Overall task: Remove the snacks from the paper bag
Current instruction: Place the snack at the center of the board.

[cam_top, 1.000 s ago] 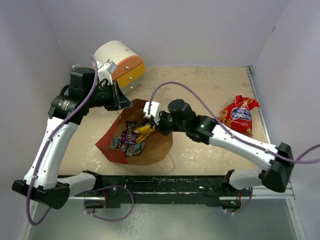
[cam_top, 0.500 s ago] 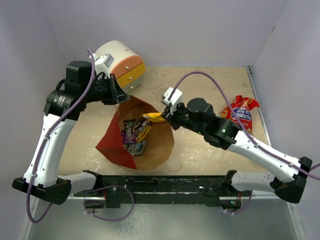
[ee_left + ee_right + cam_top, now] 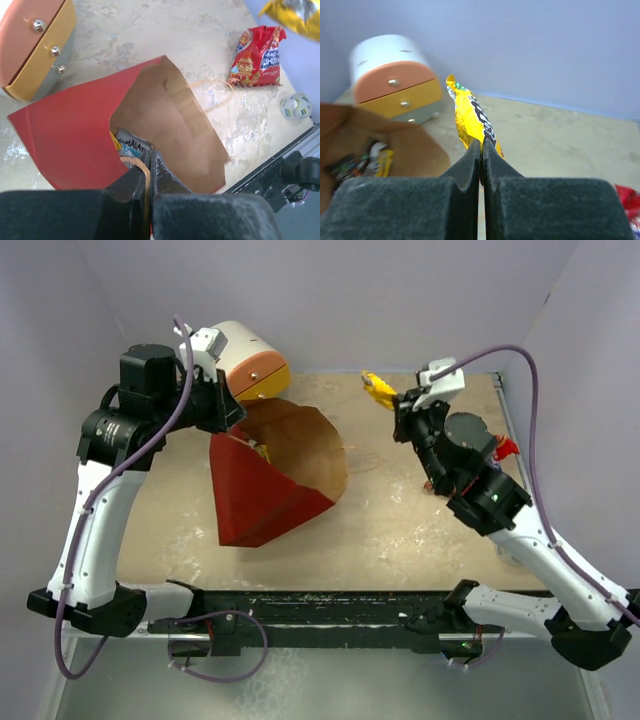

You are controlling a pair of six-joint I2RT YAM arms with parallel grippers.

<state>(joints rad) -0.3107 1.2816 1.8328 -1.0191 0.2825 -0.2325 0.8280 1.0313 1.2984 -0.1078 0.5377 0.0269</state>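
One bag (image 3: pixel 265 495) lies tipped on the surface (image 3: pixel 400 530), glossy red outside, plain brown paper inside, with its mouth toward the round drawer unit (image 3: pixel 245 360). The left hand (image 3: pixel 149 175) is clamped on one thin twisted handle (image 3: pixel 145 167) at the mouth. That arm rises steeply from its base, wrist bent down. A few crinkly packets (image 3: pixel 370 160) show inside; the exact count is unclear. The right hand (image 3: pixel 481 150) pinches one yellow packet (image 3: pixel 470 117) by its lower end, high above the surface and well apart from the bag. The arm reaches far forward. One red snack bag (image 3: pixel 256 56) lies flat on the right.
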